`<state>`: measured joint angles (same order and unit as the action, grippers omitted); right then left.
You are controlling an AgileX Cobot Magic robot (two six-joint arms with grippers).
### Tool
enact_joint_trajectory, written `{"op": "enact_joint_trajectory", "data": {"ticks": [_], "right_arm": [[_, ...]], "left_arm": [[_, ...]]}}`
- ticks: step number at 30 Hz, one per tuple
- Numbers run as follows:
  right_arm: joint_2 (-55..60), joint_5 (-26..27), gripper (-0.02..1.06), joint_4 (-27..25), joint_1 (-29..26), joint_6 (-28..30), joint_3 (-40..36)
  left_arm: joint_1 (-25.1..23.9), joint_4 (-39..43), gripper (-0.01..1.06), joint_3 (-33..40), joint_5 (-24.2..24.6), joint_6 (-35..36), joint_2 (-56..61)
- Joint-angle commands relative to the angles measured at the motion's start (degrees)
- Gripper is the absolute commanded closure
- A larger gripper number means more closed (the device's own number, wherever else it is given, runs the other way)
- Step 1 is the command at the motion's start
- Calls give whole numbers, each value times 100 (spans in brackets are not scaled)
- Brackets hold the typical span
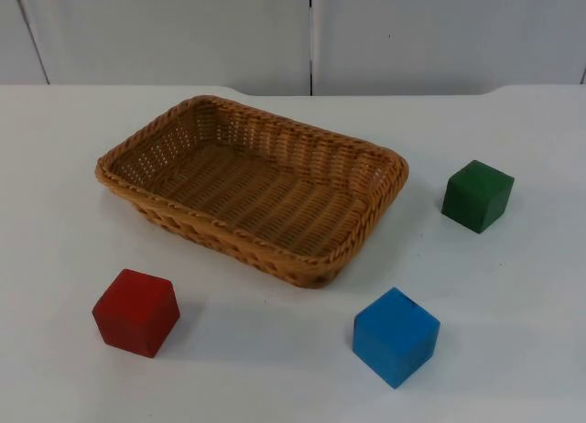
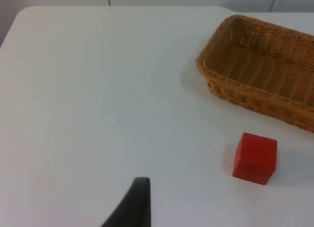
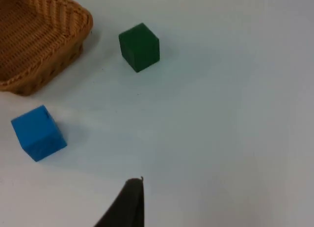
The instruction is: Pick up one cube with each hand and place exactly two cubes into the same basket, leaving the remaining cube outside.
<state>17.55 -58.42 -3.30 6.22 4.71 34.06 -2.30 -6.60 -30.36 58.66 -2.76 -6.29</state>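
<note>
Woven tan wicker makes up the shallow rectangular basket (image 1: 252, 187), which sits on the white table top (image 1: 513, 295) with nothing inside it; all three cubes lie outside it on the table.

The solid red cube (image 1: 135, 311) rests just off one long side of the basket, apart from the wall. The left gripper (image 2: 133, 203) hovers above bare table, and from its fingertip the red cube (image 2: 254, 157) lies ahead and off to one side, well apart, with the basket (image 2: 255, 92) farther out beyond the cube. One black fingertip of this gripper can be made out, so I cannot tell whether its jaws are released or clenched; nothing is seen between them.

The solid blue cube (image 1: 396, 336) stands off the same long side of the basket, nearer its other corner, and the solid dark green cube (image 1: 477, 195) sits beside the basket's short end, clear of the rim. The right gripper (image 3: 125, 202) hangs over open table. Measured from its fingertip, the blue cube (image 3: 38, 133) is ahead and off to one side, well apart, the green cube (image 3: 139, 46) is farther ahead, and the basket's corner (image 3: 54, 50) lies beyond the blue cube. Again one fingertip shows, so the state of these jaws cannot be told.
</note>
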Motion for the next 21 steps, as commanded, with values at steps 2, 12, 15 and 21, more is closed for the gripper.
{"op": "enact_joint_trajectory", "data": {"ticks": [2, 12, 15, 21], "right_arm": [[187, 222, -1, 15, -31, 64, 221], [970, 503, -1, 15, -31, 76, 667], [1277, 660, -1, 15, -31, 91, 706], [1737, 817, -1, 0, -31, 91, 706]], "left_arm": [[3, -227, 0, -25, -146, 16, -241], [3, -626, 0, -25, -259, -63, -820], [3, -739, 0, -25, -358, -143, -930], [3, -794, 0, -142, -440, -169, -1084]]}}
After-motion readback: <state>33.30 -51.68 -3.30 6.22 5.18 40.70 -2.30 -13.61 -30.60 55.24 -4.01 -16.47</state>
